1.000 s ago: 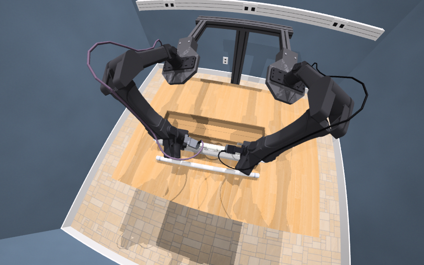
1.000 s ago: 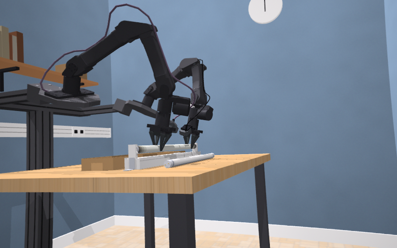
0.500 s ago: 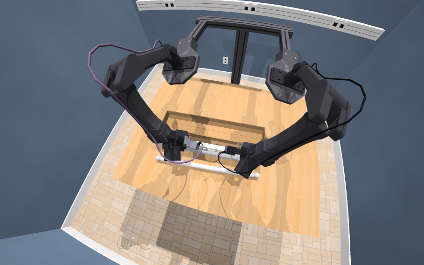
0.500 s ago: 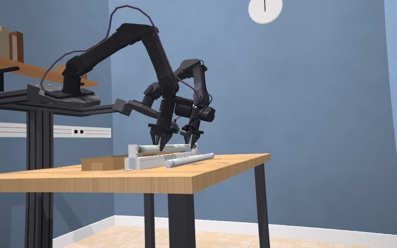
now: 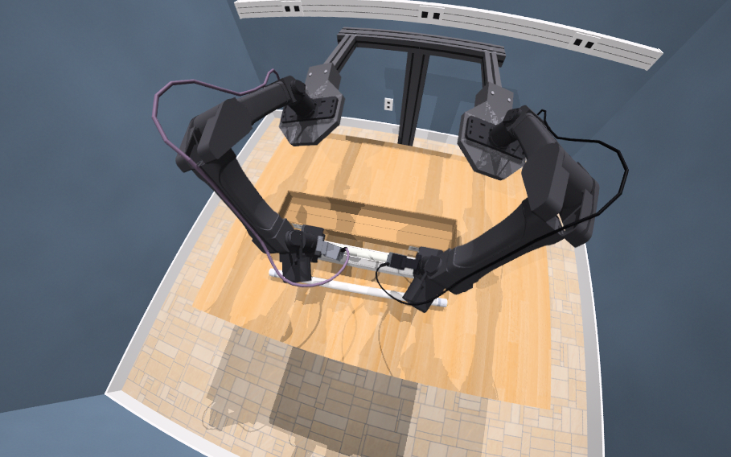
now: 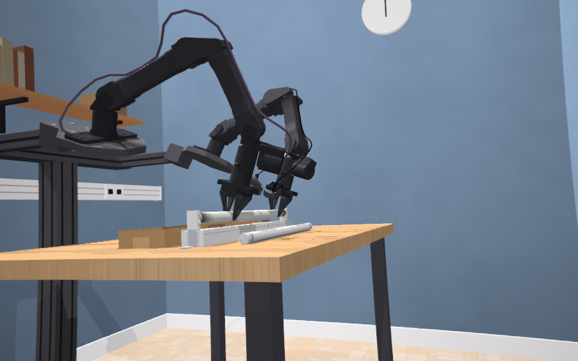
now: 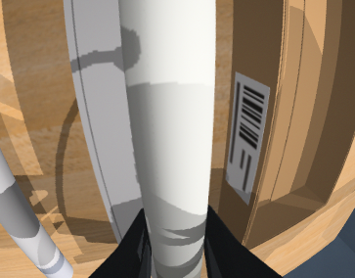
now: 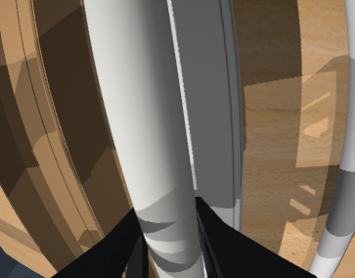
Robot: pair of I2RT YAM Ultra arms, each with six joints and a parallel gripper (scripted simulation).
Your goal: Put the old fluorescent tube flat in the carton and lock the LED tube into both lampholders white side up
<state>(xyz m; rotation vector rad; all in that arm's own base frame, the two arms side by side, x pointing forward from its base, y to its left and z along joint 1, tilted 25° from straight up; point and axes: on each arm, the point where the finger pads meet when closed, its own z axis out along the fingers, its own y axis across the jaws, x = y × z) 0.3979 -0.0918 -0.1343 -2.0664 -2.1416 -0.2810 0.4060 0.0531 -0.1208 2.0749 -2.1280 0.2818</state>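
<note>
The old fluorescent tube (image 6: 217, 216) (image 7: 170, 122) (image 8: 136, 122) lies along the top of the white fixture (image 6: 219, 236), its ends at the near lampholder (image 6: 192, 224) and the far one. Whether its pins have turned is hidden. My left gripper (image 6: 276, 211) (image 7: 175, 214) is shut on this tube near the far end; my right gripper (image 6: 231, 214) (image 8: 168, 210) is shut on it nearer the other end. Both wrists are tilted. The LED tube (image 5: 356, 289) (image 6: 277, 232) (image 7: 16, 215) (image 8: 351, 117) lies on the bench in front of the fixture; its upper face is unclear.
The open carton (image 6: 131, 239) (image 7: 258, 59) stands flat on the wooden bench (image 5: 470, 340), behind the fixture and close to it. Its low walls run parallel to the fixture. The wrists hang over part of the LED tube in the overhead view, and cables loop nearby.
</note>
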